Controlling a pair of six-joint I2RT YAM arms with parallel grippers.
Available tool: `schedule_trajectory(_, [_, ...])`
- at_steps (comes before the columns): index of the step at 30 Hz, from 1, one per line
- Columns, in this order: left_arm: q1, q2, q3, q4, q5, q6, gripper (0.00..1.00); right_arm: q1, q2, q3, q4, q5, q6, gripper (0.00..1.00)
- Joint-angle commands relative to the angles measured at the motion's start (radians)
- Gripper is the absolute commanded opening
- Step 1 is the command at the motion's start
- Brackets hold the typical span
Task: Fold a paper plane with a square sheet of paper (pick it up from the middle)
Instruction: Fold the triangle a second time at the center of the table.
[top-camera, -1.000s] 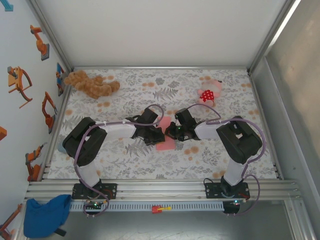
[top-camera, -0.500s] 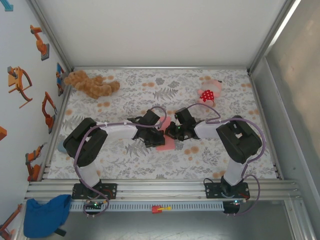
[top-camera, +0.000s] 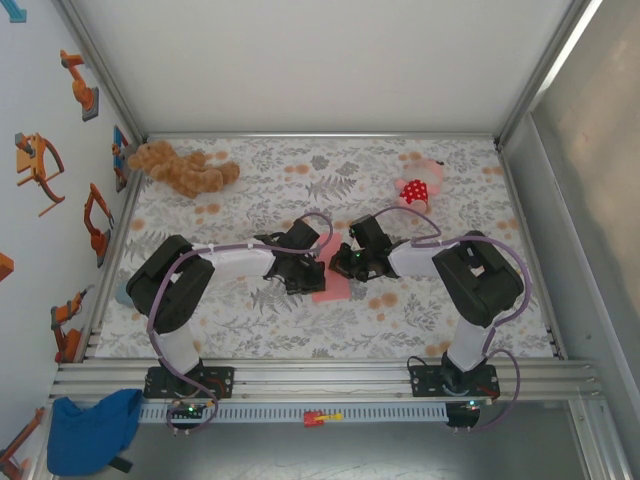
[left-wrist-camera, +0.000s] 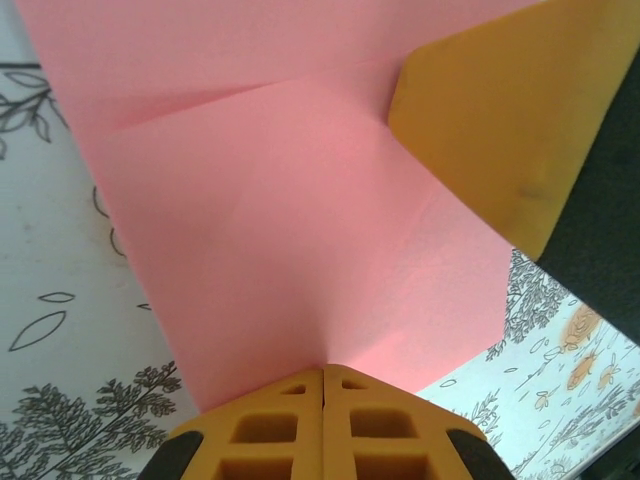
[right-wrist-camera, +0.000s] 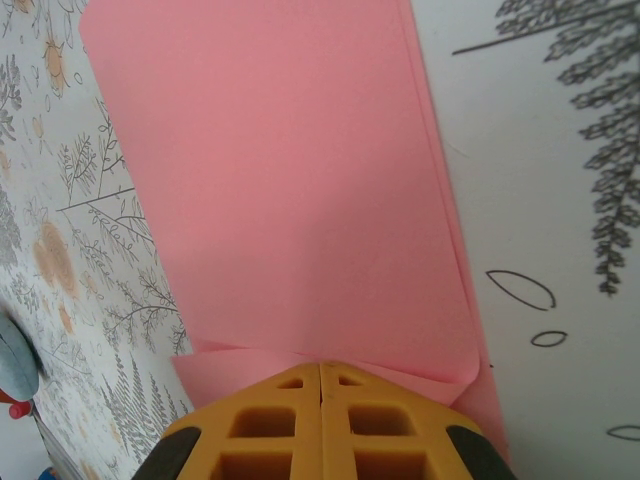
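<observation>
1. Surroundings: a brown plush toy (top-camera: 183, 168) at the far left and a pink plush toy (top-camera: 418, 186) at the far right lie well apart from the arms. A blue cloth (top-camera: 92, 428) lies off the table (top-camera: 250, 330).
2. Overhead: the left gripper (top-camera: 312, 272) and right gripper (top-camera: 340, 265) meet at the table's centre, covering much of the square sheet of paper (top-camera: 332, 285).
3. The left wrist view shows a diagonal crease and a yellow pad (left-wrist-camera: 480, 110) over the sheet. The right wrist view shows stacked layer edges.
4. Both jaws are closed, each pinching the salmon-pink sheet's edge.
</observation>
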Motion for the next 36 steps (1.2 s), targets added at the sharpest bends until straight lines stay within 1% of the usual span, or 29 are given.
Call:
schedule_trajectory(1, [0.003,0.019,0.021,-0.062,-0.022,0.042,0.04,-0.001,0.106,-0.044,-0.187,0.127,0.009,0.0])
schedule_trajectory(11, [0.006,0.027,0.0,-0.1,-0.028,0.07,0.02,-0.001,0.112,-0.047,-0.194,0.13,0.006,0.0])
schedule_trajectory(17, [0.011,0.004,-0.055,-0.098,-0.01,0.072,0.02,-0.001,0.117,-0.048,-0.2,0.136,-0.001,0.0])
schedule_trajectory(23, [0.015,-0.07,-0.14,-0.095,0.016,0.049,0.02,-0.001,0.115,-0.046,-0.205,0.139,-0.004,0.0])
schedule_trajectory(26, [0.013,-0.148,-0.144,-0.131,-0.001,0.038,0.02,-0.002,0.111,-0.045,-0.209,0.138,-0.008,0.0])
schedule_trajectory(29, [0.013,-0.216,-0.106,-0.151,-0.046,0.032,0.02,-0.003,0.108,-0.045,-0.207,0.14,-0.007,0.0])
schedule_trajectory(32, [0.013,-0.216,-0.079,-0.093,-0.056,-0.003,0.03,-0.003,0.109,-0.042,-0.206,0.141,-0.006,0.0])
schedule_trajectory(36, [0.013,-0.169,-0.078,0.014,-0.059,-0.056,0.03,-0.003,0.106,-0.041,-0.204,0.141,-0.004,0.0])
